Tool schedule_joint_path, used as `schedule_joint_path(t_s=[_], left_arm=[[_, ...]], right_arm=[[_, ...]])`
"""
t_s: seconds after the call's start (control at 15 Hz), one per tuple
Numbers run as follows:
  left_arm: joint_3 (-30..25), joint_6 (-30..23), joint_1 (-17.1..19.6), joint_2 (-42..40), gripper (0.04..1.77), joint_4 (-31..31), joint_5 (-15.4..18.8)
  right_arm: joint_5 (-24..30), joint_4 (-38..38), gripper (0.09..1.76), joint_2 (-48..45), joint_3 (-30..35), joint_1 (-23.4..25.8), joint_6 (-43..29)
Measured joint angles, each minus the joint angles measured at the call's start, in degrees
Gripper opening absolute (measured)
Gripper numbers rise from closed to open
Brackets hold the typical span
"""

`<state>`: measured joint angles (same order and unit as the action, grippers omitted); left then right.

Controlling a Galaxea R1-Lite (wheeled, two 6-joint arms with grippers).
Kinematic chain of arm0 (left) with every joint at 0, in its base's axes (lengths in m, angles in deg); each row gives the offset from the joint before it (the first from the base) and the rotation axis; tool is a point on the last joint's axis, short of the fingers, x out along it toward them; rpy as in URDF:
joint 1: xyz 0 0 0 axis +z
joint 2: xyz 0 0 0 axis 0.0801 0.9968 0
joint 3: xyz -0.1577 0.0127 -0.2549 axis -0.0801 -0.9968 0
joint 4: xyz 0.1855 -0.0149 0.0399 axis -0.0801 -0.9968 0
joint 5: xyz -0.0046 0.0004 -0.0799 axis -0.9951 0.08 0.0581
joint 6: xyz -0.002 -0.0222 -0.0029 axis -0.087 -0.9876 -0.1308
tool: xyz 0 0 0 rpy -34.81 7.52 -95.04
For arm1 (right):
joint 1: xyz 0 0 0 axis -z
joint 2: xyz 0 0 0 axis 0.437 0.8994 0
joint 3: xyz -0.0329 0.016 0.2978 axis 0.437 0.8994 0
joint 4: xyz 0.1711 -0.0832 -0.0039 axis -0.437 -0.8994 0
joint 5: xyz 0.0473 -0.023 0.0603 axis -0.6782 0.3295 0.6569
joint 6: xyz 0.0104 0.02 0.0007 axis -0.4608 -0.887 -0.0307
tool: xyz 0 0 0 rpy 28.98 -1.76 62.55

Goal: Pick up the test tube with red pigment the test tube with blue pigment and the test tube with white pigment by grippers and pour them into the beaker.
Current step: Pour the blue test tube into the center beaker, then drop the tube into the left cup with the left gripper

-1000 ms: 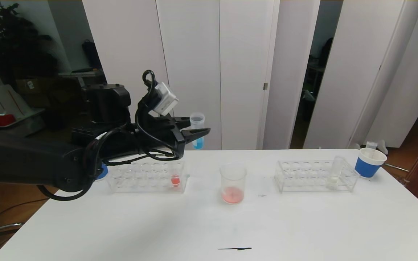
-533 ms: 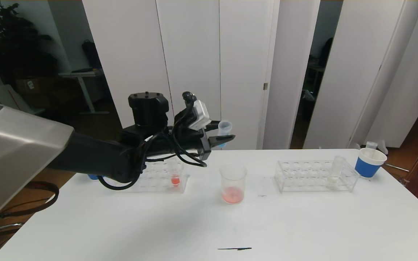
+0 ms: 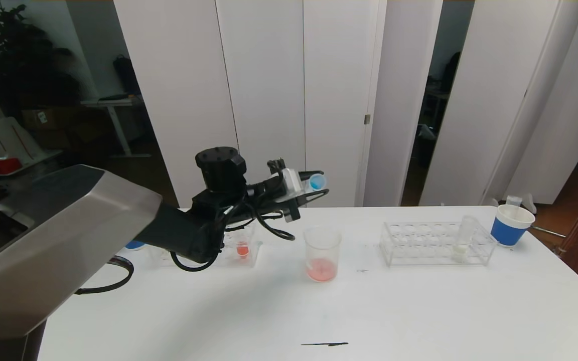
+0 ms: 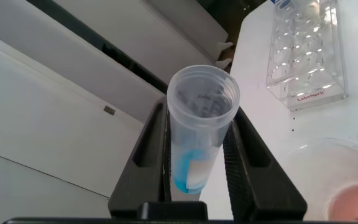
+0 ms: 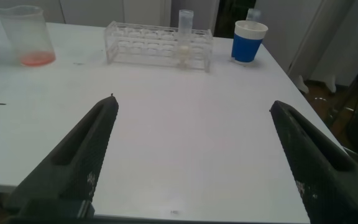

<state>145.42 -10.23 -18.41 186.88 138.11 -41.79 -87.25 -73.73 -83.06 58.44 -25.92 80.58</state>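
Blue-pigment tube (image 3: 315,181) | tilted, mouth toward head camera, long axis crossing clamped left gripper (image 3: 313,192) fingers | right gripper (image 5: 194,155) spread wide

Beaker (image 3: 322,253) mouth is uncovered, open air above it. Left rack (image 3: 241,249) and right rack (image 3: 437,244) flank it with bare table (image 3: 369,311) between. Blue cup (image 3: 511,225) sits at the far right edge. Front half of table unobstructed.
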Motion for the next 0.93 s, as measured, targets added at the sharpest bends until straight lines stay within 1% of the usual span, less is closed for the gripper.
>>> schedule_joint_path(t_s=[0.07,0.2,0.6,0.8,0.93], left_arm=[[-0.07,1.29,0.02,1.02,0.57,2.55,-0.24],[-0.38,4.13,0.24,2.61,0.57,5.72,-0.68],[1.05,9.24,1.38,7.13,0.57,17.04,-0.77],[1.27,11.56,1.71,8.46,0.57,17.59,-0.83],[1.22,12.85,1.73,8.95,0.57,19.80,-0.83]], right_arm=[[0.00,-0.02,1.75,0.00,0.00,0.00,0.02],[0.00,-0.02,1.75,0.00,0.00,0.00,0.00],[0.02,-0.02,1.75,0.00,0.00,0.00,0.00],[0.00,-0.02,1.75,0.00,0.00,0.00,0.00],[0.00,-0.02,1.75,0.00,0.00,0.00,-0.02]])
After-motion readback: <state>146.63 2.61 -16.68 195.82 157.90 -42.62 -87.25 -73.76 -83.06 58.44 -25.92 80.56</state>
